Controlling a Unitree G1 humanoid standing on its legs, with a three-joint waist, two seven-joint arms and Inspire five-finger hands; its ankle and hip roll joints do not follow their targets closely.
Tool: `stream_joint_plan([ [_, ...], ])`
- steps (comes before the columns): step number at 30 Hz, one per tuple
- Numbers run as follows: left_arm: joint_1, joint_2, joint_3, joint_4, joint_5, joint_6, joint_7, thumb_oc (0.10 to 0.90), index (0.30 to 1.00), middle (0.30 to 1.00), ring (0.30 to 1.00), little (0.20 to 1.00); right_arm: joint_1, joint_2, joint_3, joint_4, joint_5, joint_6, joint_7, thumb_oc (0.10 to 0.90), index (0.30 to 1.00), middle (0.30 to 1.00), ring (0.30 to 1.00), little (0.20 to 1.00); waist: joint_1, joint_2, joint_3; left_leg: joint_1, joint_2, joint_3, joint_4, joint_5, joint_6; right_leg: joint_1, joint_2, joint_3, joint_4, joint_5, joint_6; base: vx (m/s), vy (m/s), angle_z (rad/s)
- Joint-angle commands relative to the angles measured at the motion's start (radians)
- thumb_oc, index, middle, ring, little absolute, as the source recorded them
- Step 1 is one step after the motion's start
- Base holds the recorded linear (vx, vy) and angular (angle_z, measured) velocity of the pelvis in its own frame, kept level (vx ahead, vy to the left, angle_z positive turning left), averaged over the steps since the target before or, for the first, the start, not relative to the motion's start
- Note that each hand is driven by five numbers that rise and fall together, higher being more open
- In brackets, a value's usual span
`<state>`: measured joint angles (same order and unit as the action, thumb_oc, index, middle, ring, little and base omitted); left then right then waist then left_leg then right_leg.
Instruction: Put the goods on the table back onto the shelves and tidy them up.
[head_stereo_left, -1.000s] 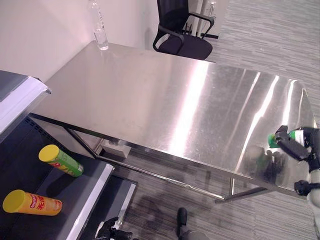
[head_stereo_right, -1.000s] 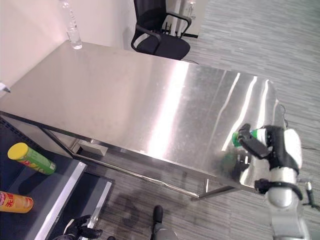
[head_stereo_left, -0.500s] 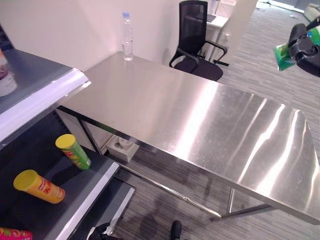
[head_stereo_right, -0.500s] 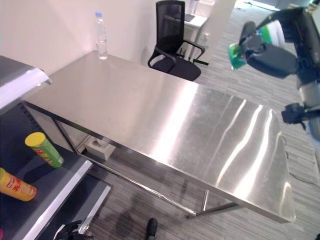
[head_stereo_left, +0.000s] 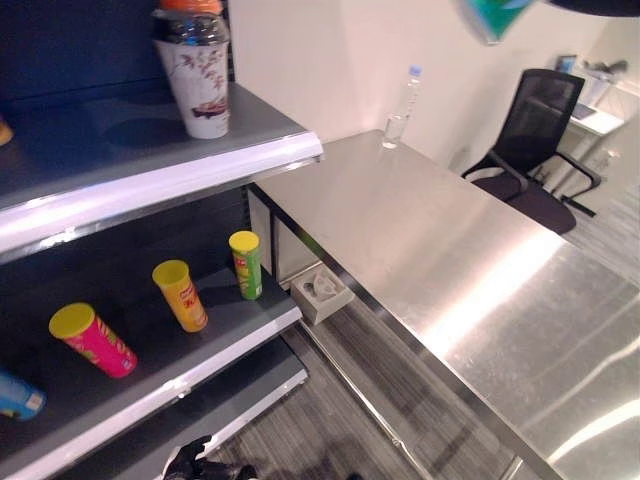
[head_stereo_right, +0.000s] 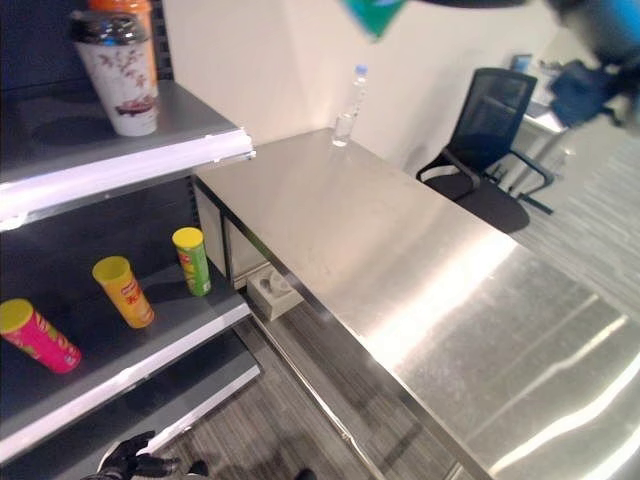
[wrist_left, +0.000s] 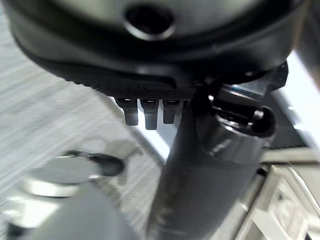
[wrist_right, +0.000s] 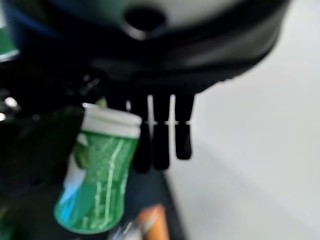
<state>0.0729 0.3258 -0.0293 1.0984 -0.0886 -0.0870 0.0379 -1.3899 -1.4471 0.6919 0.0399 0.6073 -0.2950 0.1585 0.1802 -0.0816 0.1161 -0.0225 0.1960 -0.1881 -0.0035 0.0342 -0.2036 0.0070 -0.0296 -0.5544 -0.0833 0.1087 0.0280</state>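
A green bottle (wrist_right: 97, 175) with a white cap hangs in my right hand (wrist_right: 160, 135), gripped between its thumb and curled fingers. In the eye views its green end (head_stereo_left: 490, 15) pokes in at the top, high above the steel table (head_stereo_left: 430, 240), under the dark hand (head_stereo_left: 600, 5). The shelves (head_stereo_left: 160, 180) stand to the left. My left hand (head_stereo_right: 130, 462) hangs low by the floor, fingers relaxed and holding nothing.
A flowered cup (head_stereo_left: 195, 85) stands on the upper shelf. On the lower shelf stand a green tube (head_stereo_left: 246, 265) and a yellow tube (head_stereo_left: 180, 295), with a pink tube (head_stereo_left: 92, 340) standing beside them. A water bottle (head_stereo_left: 400, 105), black chair (head_stereo_left: 535, 150) and white box (head_stereo_left: 322, 292) are nearby.
My right hand has lifted the green bottle from the table's near right edge to high above it. The camera has swung left, bringing the shelves into view.
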Motion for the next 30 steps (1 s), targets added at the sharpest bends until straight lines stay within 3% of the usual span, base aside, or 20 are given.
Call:
stream_joint_plan([
  [1,-0.023,0.084,-0.029,-0.014,-0.027,-0.051,0.004,0.800,0.900,0.900,0.900,0.900,-0.045,-0.009,-0.074,0.067,0.057,-0.034,-0.049,0.400,0.300,0.300,0.300,0.300,-0.013,-0.038,-0.029,-0.065,0.003,0.057,-0.035,0.077,-0.058,0.126,-0.036,0.065,0.088,-0.277,0.101,0.00,0.000,0.46],
  [3,-0.023,0.084,-0.029,-0.014,-0.027,-0.051,0.004,0.800,0.900,0.900,0.900,0.900,-0.048,-0.009,-0.071,0.067,0.057,-0.034,-0.049,0.400,0.300,0.300,0.300,0.300,-0.013,-0.038,-0.029,-0.065,0.003,0.057,-0.035,0.077,-0.058,0.126,-0.036,0.065,0.088,-0.277,0.101,-0.07,-0.022,0.16],
  [4,-0.013,0.076,-0.006,-0.010,-0.014,-0.045,0.004,0.800,0.900,0.900,0.900,0.900,-0.030,-0.001,-0.058,0.016,0.054,-0.031,-0.041,0.400,0.300,0.300,0.300,0.300,-0.032,-0.050,-0.019,-0.047,0.044,0.253,0.090,-0.001,-0.011,0.096,-0.061,0.031,0.128,-0.296,0.087,-0.30,-0.006,-0.07],
  [5,-0.003,0.065,0.007,-0.002,-0.001,-0.040,0.001,0.800,0.900,0.900,0.900,0.900,-0.003,0.007,-0.058,-0.013,0.042,-0.017,-0.019,0.400,0.300,0.300,0.300,0.300,-0.039,-0.047,-0.027,0.006,0.028,0.312,0.207,-0.091,0.002,0.066,-0.096,-0.017,0.155,-0.281,0.078,-0.30,-0.003,0.33],
  [6,-0.002,0.065,0.007,-0.002,0.000,-0.040,0.001,0.800,0.900,0.900,0.900,0.900,0.003,0.008,-0.063,-0.015,0.041,-0.016,-0.019,0.400,0.300,0.300,0.300,0.300,-0.040,-0.047,-0.027,0.003,0.029,0.310,0.212,-0.096,0.002,0.066,-0.096,-0.018,0.158,-0.283,0.079,-0.19,0.079,1.20],
  [8,0.005,0.058,0.004,-0.006,0.011,-0.034,-0.001,0.800,0.900,0.900,0.900,0.900,0.028,-0.011,-0.067,-0.026,0.032,-0.004,-0.009,0.400,0.300,0.300,0.300,0.300,-0.078,-0.028,-0.055,0.048,0.022,0.405,0.168,-0.114,0.018,0.057,-0.113,-0.074,0.155,-0.265,0.083,-0.04,0.147,1.64],
  [11,0.025,0.046,0.013,-0.008,0.022,-0.031,0.001,0.800,0.900,0.900,0.900,0.900,0.058,0.007,-0.072,-0.013,-0.022,0.004,-0.021,0.400,0.300,0.300,0.300,0.300,-0.082,-0.006,-0.085,0.083,-0.007,0.416,0.075,-0.118,0.018,0.060,-0.114,-0.077,0.145,-0.241,0.094,0.03,0.156,0.86],
  [15,0.033,0.051,0.018,-0.006,0.021,-0.031,0.009,0.800,0.900,0.900,0.900,0.900,0.073,0.026,-0.077,-0.006,-0.060,0.002,-0.040,0.400,0.300,0.300,0.300,0.300,-0.075,-0.010,-0.090,0.084,-0.032,0.406,0.045,-0.111,0.027,0.067,-0.131,-0.084,0.138,-0.219,0.108,0.00,0.133,0.21],
  [18,0.048,0.055,0.024,0.002,0.025,-0.029,0.016,0.800,0.900,0.900,0.900,0.900,0.048,0.022,-0.054,-0.007,-0.107,-0.001,-0.066,0.400,0.300,0.300,0.300,0.300,-0.069,-0.007,-0.086,0.073,-0.065,0.393,0.034,-0.116,0.048,0.055,-0.176,-0.087,0.180,-0.204,0.127,-0.04,0.191,0.09],
  [19,0.049,0.058,0.031,0.001,0.021,-0.031,0.017,0.800,0.900,0.900,0.900,0.900,0.038,0.015,-0.048,-0.008,-0.148,-0.001,-0.086,0.400,0.300,0.300,0.300,0.300,-0.070,0.003,-0.069,0.074,-0.087,0.386,0.028,-0.124,0.067,0.014,-0.235,-0.079,0.278,-0.190,0.142,-0.08,0.183,0.17],
  [21,0.043,0.062,0.031,0.003,0.020,-0.031,0.020,0.800,0.900,0.900,0.900,0.900,0.028,0.010,-0.039,-0.008,-0.164,-0.005,-0.095,0.400,0.300,0.300,0.300,0.300,-0.075,0.006,-0.059,0.073,-0.094,0.377,0.026,-0.124,0.073,-0.005,-0.255,-0.060,0.313,-0.191,0.149,-0.07,0.124,0.11],
  [22,0.038,0.064,0.027,0.003,0.022,-0.033,0.023,0.800,0.900,0.900,0.900,0.900,0.029,-0.001,-0.040,-0.008,-0.171,-0.001,-0.103,0.400,0.300,0.300,0.300,0.300,-0.087,0.011,-0.053,0.071,-0.098,0.358,0.023,-0.124,0.077,-0.017,-0.265,-0.017,0.336,-0.190,0.156,-0.02,0.016,0.10],
  [23,0.023,0.069,0.016,0.005,0.028,-0.035,0.025,0.800,0.900,0.900,0.900,0.900,0.040,-0.026,-0.038,-0.011,-0.176,0.004,-0.106,0.400,0.300,0.300,0.300,0.300,-0.112,0.008,-0.051,0.071,-0.105,0.333,0.014,-0.124,0.079,-0.033,-0.249,0.077,0.332,-0.196,0.168,-0.03,0.029,0.25],
  [24,0.008,0.090,-0.003,0.008,0.028,-0.038,0.022,0.800,0.900,0.900,0.900,0.900,0.045,-0.067,-0.023,-0.029,-0.185,0.005,-0.104,0.400,0.300,0.300,0.300,0.300,-0.149,-0.006,-0.051,0.056,-0.123,0.292,0.013,-0.107,0.082,-0.065,-0.175,0.312,0.270,-0.188,0.175,-0.01,-0.005,0.49],
  [25,0.005,0.100,-0.003,0.006,0.024,-0.043,0.018,0.800,0.900,0.900,0.900,0.900,0.020,-0.079,-0.014,-0.023,-0.182,0.012,-0.101,0.400,0.300,0.300,0.300,0.300,-0.148,-0.013,-0.052,0.047,-0.131,0.270,0.018,-0.108,0.080,-0.044,-0.161,0.366,0.217,-0.189,0.180,0.00,-0.011,0.87],
  [30,0.014,0.086,0.001,0.008,-0.006,-0.042,0.016,0.800,0.900,0.900,0.900,0.900,-0.046,-0.035,0.037,-0.009,-0.157,0.000,-0.100,0.400,0.300,0.300,0.300,0.300,-0.137,-0.021,-0.085,0.032,-0.119,0.231,0.021,-0.097,0.069,0.018,-0.144,0.355,0.113,-0.171,0.179,0.06,-0.080,0.54],
])
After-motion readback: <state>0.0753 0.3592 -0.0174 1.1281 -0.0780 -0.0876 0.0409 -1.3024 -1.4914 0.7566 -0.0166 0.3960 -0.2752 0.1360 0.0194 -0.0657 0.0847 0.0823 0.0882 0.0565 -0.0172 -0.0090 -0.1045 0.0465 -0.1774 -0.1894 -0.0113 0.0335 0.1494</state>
